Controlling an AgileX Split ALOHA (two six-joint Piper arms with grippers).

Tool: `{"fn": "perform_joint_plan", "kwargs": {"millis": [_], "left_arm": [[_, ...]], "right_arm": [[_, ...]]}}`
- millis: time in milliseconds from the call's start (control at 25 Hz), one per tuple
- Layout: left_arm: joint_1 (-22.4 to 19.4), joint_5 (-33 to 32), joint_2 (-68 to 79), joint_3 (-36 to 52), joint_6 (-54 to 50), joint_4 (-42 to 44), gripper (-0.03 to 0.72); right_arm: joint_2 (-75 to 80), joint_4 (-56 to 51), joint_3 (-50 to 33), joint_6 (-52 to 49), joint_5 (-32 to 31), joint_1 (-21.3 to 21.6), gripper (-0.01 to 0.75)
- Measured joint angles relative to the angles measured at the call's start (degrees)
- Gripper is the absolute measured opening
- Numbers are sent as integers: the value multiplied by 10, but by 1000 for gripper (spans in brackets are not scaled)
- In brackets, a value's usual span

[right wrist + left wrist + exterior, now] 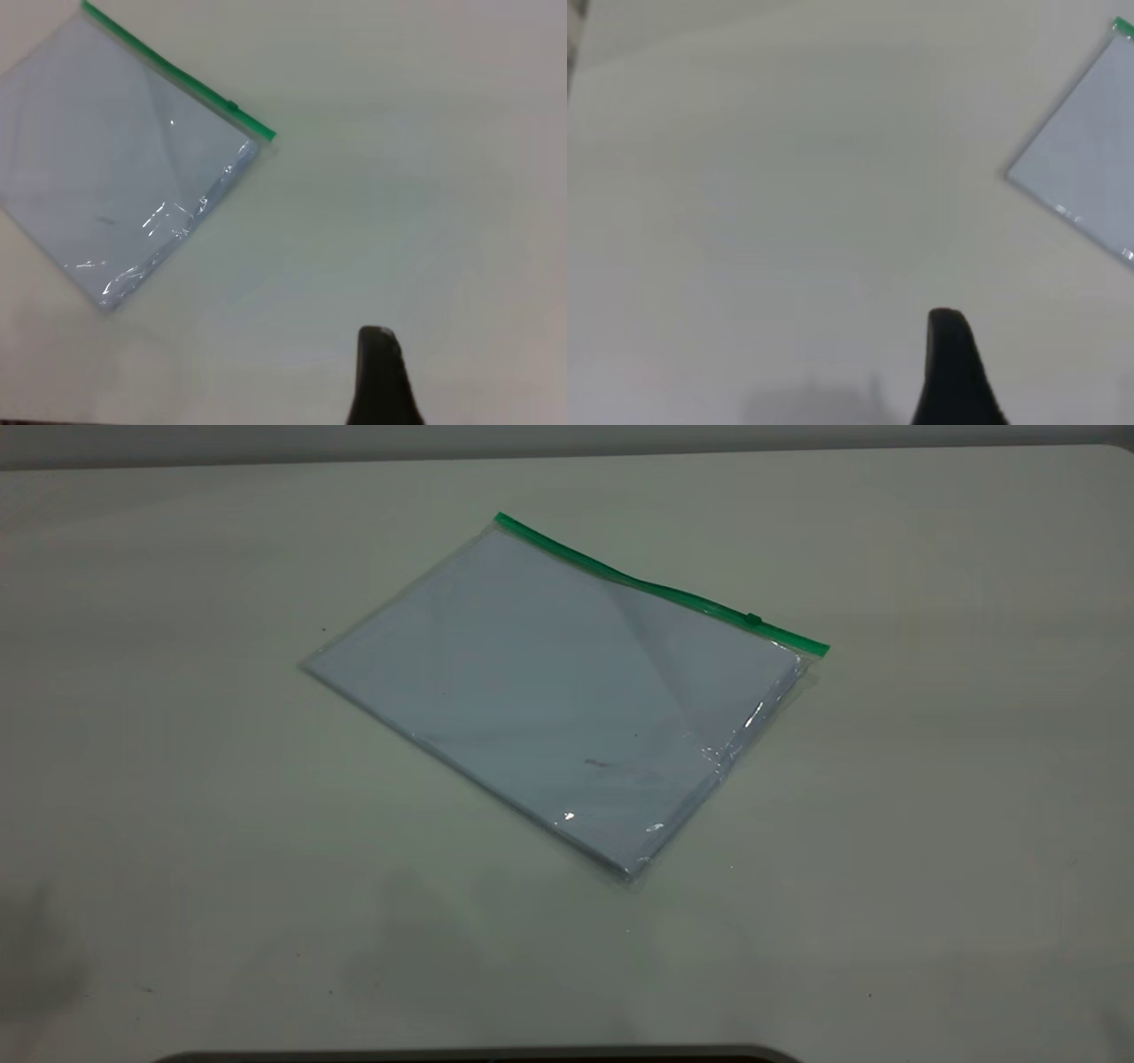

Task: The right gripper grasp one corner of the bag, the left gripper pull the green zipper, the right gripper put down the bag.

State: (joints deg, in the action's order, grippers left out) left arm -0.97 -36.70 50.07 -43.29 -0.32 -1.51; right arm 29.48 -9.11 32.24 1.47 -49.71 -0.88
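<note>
The bag (558,691) lies flat on the table, a clear pouch with pale bluish-white sheets inside. The green zipper (656,589) runs along its far edge, and the small slider tab (753,619) sits near the right end. The green-tipped corner of the bag (819,648) points right. Neither gripper shows in the exterior view. In the right wrist view the right gripper (381,376) is a dark tip above bare table, well away from the bag (124,177) and its green corner (268,135). In the left wrist view the left gripper (952,367) is far from the bag (1090,150).
The pale table (177,779) extends on all sides of the bag. A dark curved edge (478,1056) shows at the near side of the exterior view. The table's far edge meets a grey wall (532,438).
</note>
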Motion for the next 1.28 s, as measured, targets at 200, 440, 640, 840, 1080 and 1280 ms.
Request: {"fn": "perform_joint_plan", "kwargs": {"millis": [200,440,640,840,1080,1280], "left_arm": [[0,94,129,-34,0,-8,547],[10,175,266,-95,10,-7,547],[50,208,355,-159,62,-7,547],[85,193,439,-219,91,-7,547],[94,140,515,-259,99,-7,547],[95,128,546,-262,98,-8,547]], "right_arm": [[137,-11,0,-1,79,0,556],[288,-25,0,6,187,0,556],[407,-74,18,57,226,-5,556],[519,-139,59,144,251,-50,556],[656,-251,110,254,273,-88,556],[747,-383,152,403,263,-89,556]]}}
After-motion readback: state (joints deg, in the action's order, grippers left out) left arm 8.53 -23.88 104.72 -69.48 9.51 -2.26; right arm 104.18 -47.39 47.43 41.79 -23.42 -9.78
